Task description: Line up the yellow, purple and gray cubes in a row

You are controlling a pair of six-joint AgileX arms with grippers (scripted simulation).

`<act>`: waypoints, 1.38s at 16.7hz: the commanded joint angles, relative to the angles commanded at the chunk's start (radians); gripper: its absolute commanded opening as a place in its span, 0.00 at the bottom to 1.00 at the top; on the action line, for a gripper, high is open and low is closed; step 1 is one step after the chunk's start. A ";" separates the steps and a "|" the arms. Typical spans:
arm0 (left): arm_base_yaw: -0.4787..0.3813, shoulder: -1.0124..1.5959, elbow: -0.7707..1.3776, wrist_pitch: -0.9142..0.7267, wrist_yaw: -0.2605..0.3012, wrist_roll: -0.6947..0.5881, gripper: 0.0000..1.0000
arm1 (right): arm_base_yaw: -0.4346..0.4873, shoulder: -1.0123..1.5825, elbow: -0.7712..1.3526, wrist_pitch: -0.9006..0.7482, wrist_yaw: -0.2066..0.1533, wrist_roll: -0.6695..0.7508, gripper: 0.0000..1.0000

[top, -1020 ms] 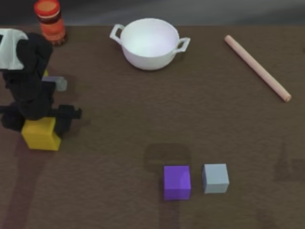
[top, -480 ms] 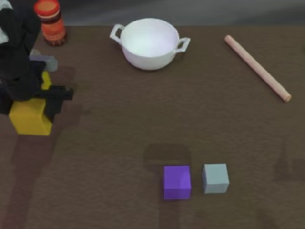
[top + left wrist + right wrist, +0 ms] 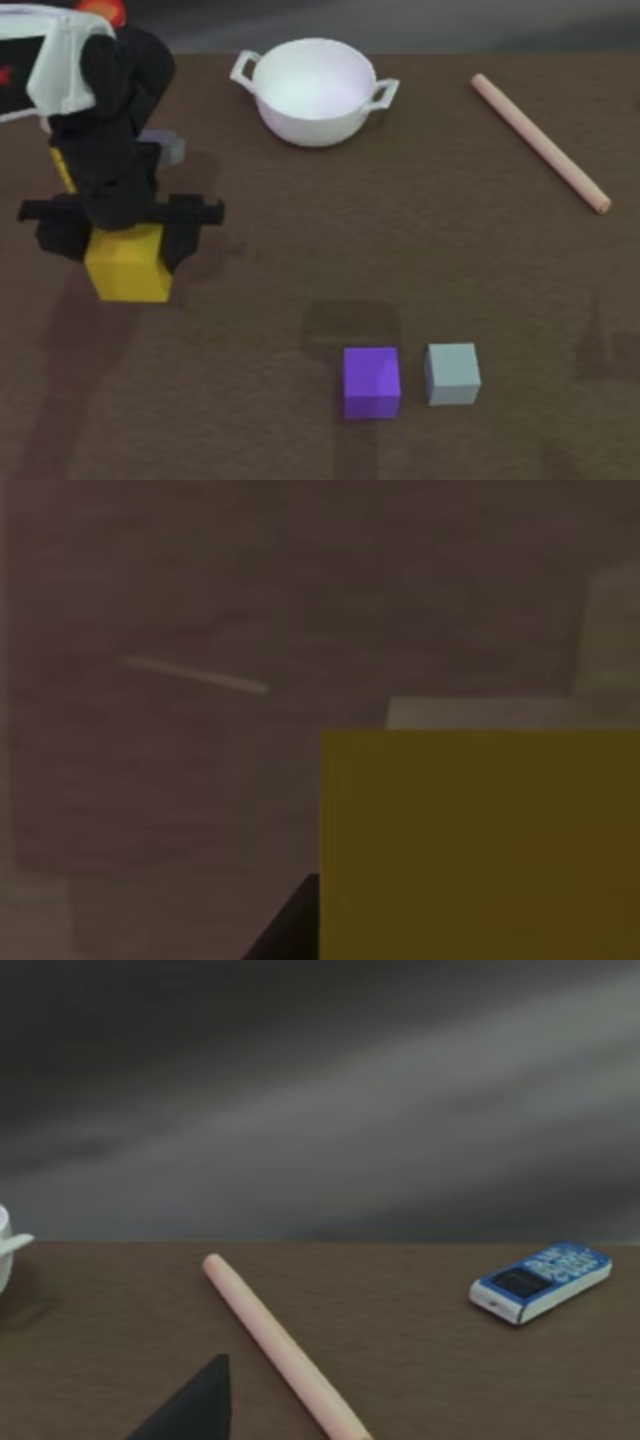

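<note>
Yellow cube (image 3: 128, 263) is sitting clamped in my left jaws (image 3: 122, 225) at the tabletop's (image 3: 300, 250) left side in the top view, well apart from the purple cube (image 3: 371, 381) and gray cube (image 3: 452, 373), which are lying side by side near the front. I am judging this the carrying step; next it needs setting down left of the purple one. In the left wrist view, the yellow block is filling the lower right of the frame close under the camera. My right wrist view is showing only a rolling pin (image 3: 283, 1348), a phone (image 3: 541, 1280) and the edge of the white pot; that arm's jaw state I cannot tell.

Top view looks straight down on the table (image 3: 300, 260). Left wrist view sits very close, its lower right filled by the yellow cube (image 3: 480, 845). Right wrist view looks low across the table; the rolling pin (image 3: 280, 1345) appears in 2 views.
</note>
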 joint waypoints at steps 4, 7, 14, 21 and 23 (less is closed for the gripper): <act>-0.194 -0.063 -0.062 -0.009 -0.002 -0.245 0.00 | 0.000 0.000 0.000 0.000 0.000 0.000 1.00; -0.313 -0.111 -0.102 -0.009 -0.004 -0.380 0.00 | 0.000 0.000 0.000 0.000 0.000 0.000 1.00; -0.353 -0.127 -0.116 -0.003 -0.005 -0.420 0.00 | 0.000 0.000 0.000 0.000 0.000 0.000 1.00; -0.354 -0.036 -0.249 0.229 -0.004 -0.420 0.00 | 0.000 0.000 0.000 0.000 0.000 0.000 1.00; -0.355 -0.019 -0.269 0.259 -0.005 -0.420 0.00 | 0.000 0.000 0.000 0.000 0.000 0.000 1.00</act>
